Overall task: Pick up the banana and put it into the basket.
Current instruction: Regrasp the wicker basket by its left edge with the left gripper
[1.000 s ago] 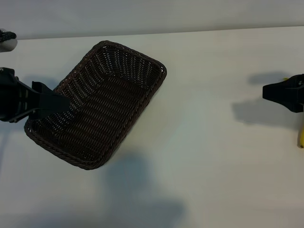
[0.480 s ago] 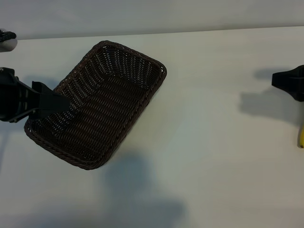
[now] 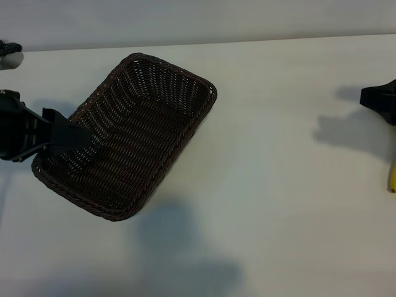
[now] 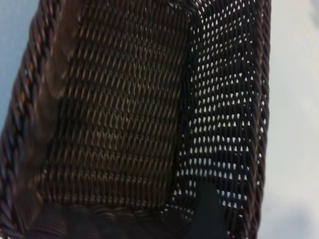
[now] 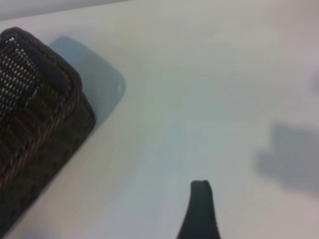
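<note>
The dark brown woven basket point(image 3: 133, 133) lies at an angle on the white table, left of centre, with nothing in it. My left gripper point(image 3: 69, 135) hangs over the basket's left rim and stands open; the left wrist view looks into the basket point(image 4: 124, 114), with one dark finger point(image 4: 207, 211) by its side wall. Only a small yellow end of the banana point(image 3: 392, 178) shows, at the right edge of the exterior view. My right gripper point(image 3: 378, 100) is at that edge, just behind the banana, open and holding nothing. The right wrist view shows one finger point(image 5: 201, 204) over bare table, with the basket point(image 5: 35, 124) farther off.
The white table point(image 3: 278, 185) stretches between the basket and the right gripper. A grey and black object point(image 3: 9, 54) sits at the far left edge. Shadows of the arms fall on the table.
My right gripper has moved right, toward the edge of the exterior view, and less of it shows. The left gripper, basket and banana have not moved.
</note>
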You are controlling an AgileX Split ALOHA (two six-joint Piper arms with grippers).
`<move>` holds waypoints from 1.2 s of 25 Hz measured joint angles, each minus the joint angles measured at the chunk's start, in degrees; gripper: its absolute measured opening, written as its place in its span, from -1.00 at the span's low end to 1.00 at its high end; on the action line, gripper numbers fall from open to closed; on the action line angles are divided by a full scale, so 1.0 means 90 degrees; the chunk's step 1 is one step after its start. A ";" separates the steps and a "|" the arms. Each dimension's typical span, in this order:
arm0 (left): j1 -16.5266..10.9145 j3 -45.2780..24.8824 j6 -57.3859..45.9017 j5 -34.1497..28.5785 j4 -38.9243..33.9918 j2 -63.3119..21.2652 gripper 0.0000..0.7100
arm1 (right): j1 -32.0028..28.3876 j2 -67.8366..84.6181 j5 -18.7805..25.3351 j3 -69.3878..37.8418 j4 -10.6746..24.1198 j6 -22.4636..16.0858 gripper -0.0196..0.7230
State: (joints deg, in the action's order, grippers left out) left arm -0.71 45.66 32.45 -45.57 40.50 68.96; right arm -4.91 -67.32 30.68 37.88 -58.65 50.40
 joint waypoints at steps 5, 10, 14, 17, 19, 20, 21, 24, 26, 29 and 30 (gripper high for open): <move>0.0000 0.0000 -0.1498 -0.0076 0.0000 0.0000 0.61 | 0.0000 0.0000 -0.0010 0.0000 0.0000 -0.0142 0.63; 0.0000 0.0000 -0.4247 -0.0113 -0.0300 0.0000 0.61 | 0.0000 0.0000 -0.0018 0.0000 0.0000 -0.0168 0.63; 0.0000 0.0000 -0.6533 -0.0195 -0.1047 0.0000 0.61 | 0.0000 0.0000 -0.0018 0.0000 0.0000 -0.0169 0.63; 0.0000 0.0000 -0.7610 -0.0413 -0.1651 0.0000 0.61 | 0.0000 0.0000 -0.0018 0.0000 0.0000 -0.0169 0.63; 0.0000 0.0000 -0.8144 -0.0665 -0.2161 0.0011 0.61 | 0.0000 0.0000 -0.0018 0.0000 0.0000 -0.0175 0.63; 0.0000 0.0000 -0.8413 -0.0832 -0.2366 0.0018 0.61 | 0.0000 0.0000 -0.0018 0.0000 0.0000 -0.0175 0.63; 0.0000 0.0000 -0.8639 -0.0963 -0.2580 0.0033 0.61 | 0.0000 0.0000 -0.0018 0.0000 0.0000 -0.0175 0.63; 0.0000 0.0000 -0.8959 -0.1024 -0.2892 0.0047 0.61 | 0.0000 0.0000 -0.0011 0.0000 0.0000 -0.0175 0.63; 0.0000 0.0000 -0.9021 -0.0982 -0.2916 0.0126 0.61 | 0.0000 0.0000 -0.0011 0.0000 0.0000 -0.0175 0.63; 0.0075 0.0000 -0.9035 -0.0938 -0.2930 0.0390 0.61 | 0.0000 0.0000 -0.0011 0.0000 0.0000 -0.0175 0.63; 0.0157 0.0000 -0.9035 -0.0907 -0.2937 0.0478 0.61 | 0.0000 0.0000 -0.0011 0.0000 0.0000 -0.0175 0.63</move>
State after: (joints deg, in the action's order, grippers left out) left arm 0.70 45.66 -48.86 -53.73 14.07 73.26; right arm -4.91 -67.32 30.58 37.88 -58.65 48.83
